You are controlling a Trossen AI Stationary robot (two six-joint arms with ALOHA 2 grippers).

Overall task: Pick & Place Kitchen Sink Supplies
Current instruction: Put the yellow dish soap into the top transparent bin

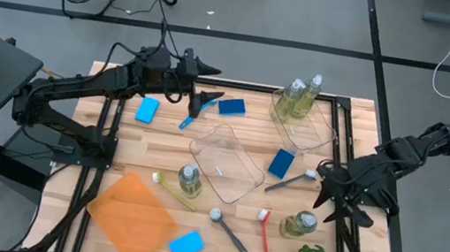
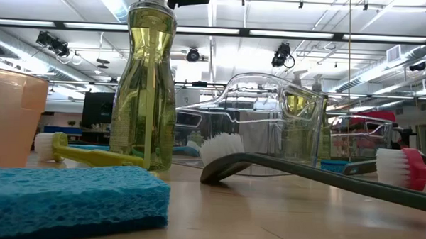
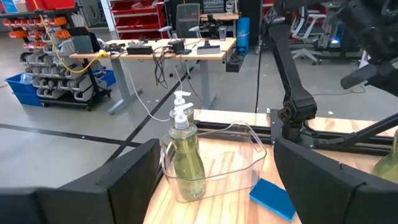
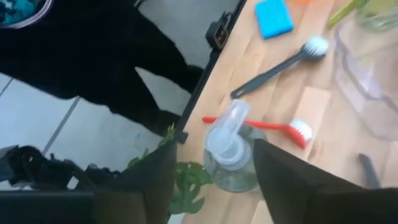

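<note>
Soap bottle stands just past my right gripper, fingers parted, grasping nothing. Closing off-centre on its cap could tip it onto the red brush.

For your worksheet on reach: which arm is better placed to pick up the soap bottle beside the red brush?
Right. Its gripper hangs over that soap bottle; the left gripper is across the table.
</note>
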